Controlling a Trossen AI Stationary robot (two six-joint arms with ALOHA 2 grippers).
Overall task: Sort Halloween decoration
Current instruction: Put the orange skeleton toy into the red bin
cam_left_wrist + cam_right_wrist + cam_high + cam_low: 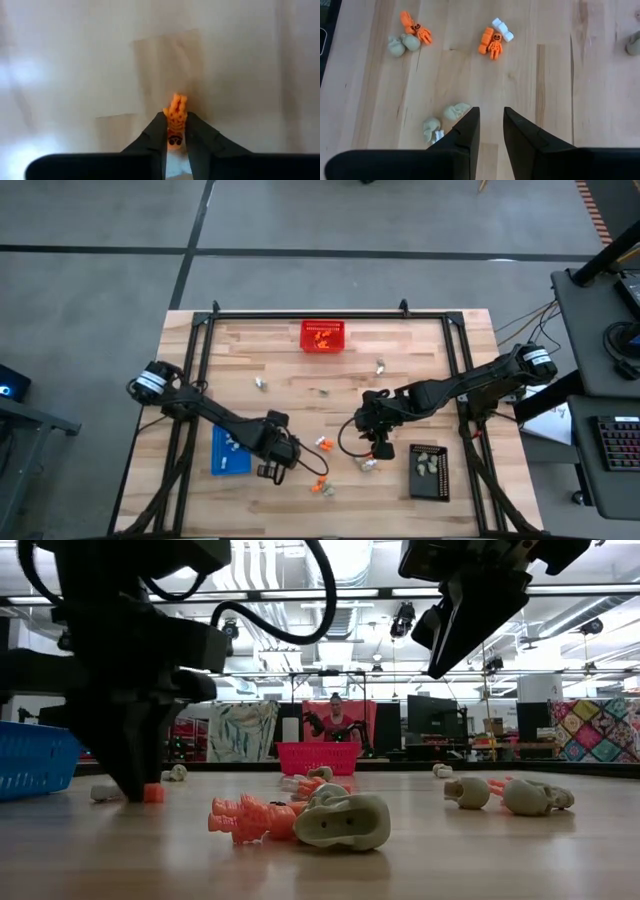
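Two grippers over the wood table (400, 350). Left gripper (175, 142) is down at the front of the table, fingers pinched on one orange skeleton (175, 120); the figure sticks out past the fingertips, upright between them. In the low view its tips touch the tabletop with an orange bit (153, 793) right at them. Right gripper (491, 131) hangs above the table centre-right, fingers a narrow gap apart, nothing between them.

Count from the right wrist view: 4 orange pieces ahead of the right gripper, in two pairs, one (416, 28) touching 2 beige skulls (402, 45), the other (491, 42) touching a white piece (502, 29). 2 more beige skulls (456, 111) lie just beside the right fingertips, with a small white bit touching them. 1 beige piece (634, 44) at the frame edge, far off to the side.

High view: orange cluster (320, 487) just beside the left gripper, another orange piece (322, 443) between the two grippers; 3 pale pieces scattered well beyond them toward the back of the table. Exact count per colour there: cannot tell, too small.

Containers: 1 blue tray (230, 452) touching-close beside the left gripper, 1 black tray (430, 472) near the right gripper with a few beige pieces in it, 1 red basket (323, 335) at the far edge with orange pieces inside.

Surface: light butcher-block planks in a black frame. Room: grey floor, a desk with keyboard beside the right arm; low view shows ceiling strip lights, monitors, a patterned quilt, one person far back.
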